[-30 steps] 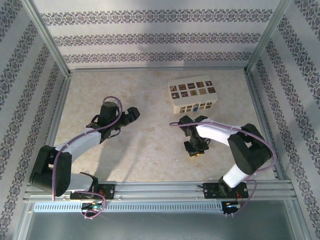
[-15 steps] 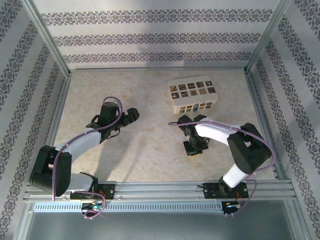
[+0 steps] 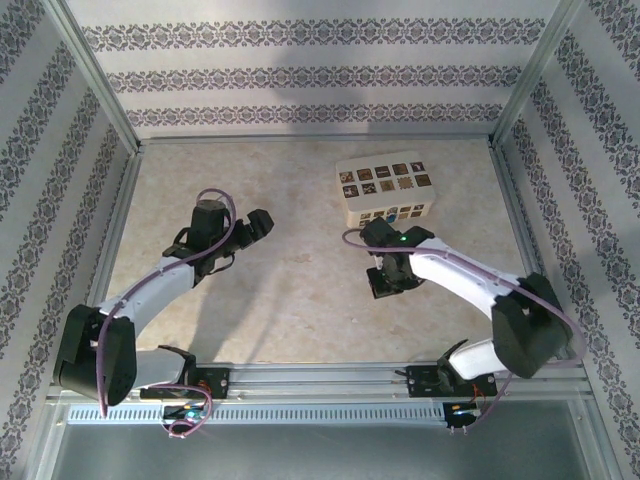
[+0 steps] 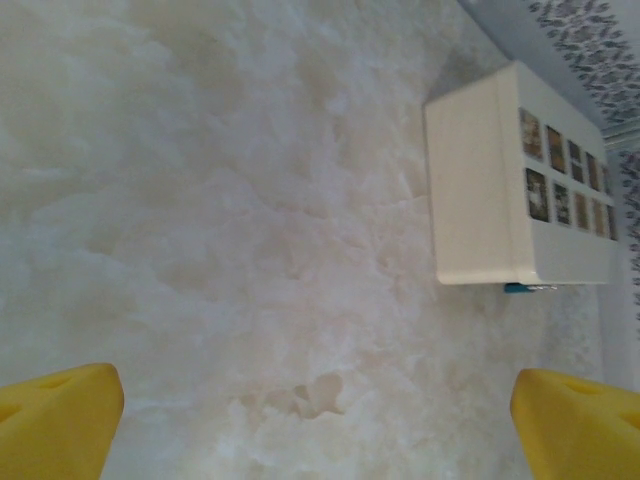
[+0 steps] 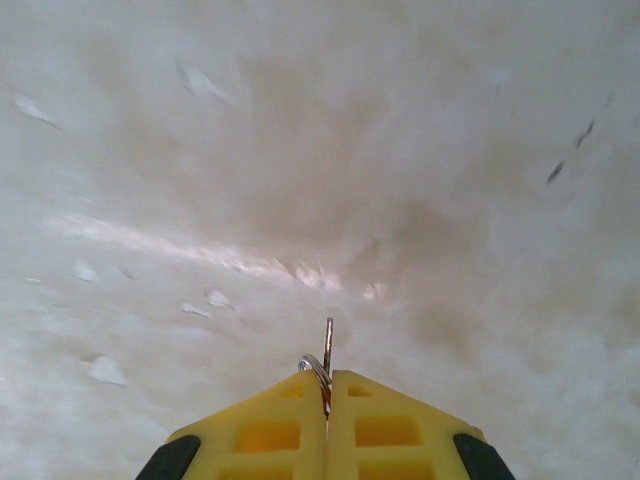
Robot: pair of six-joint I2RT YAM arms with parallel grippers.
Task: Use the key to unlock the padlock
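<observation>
Yellow pads (image 5: 262, 432) of the right gripper (image 5: 326, 380) press together on a thin silver metal key (image 5: 327, 347), its blade poking out over the pale marbled tabletop (image 5: 300, 150). The left gripper (image 4: 318, 410) gapes wide and holds nothing. Beyond it sits a white picture-tiled box (image 4: 480, 190).

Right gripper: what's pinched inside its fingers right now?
Between the shut fingers of the right gripper, a thin key blade and ring poke out; the rest of the key is covered.
</observation>
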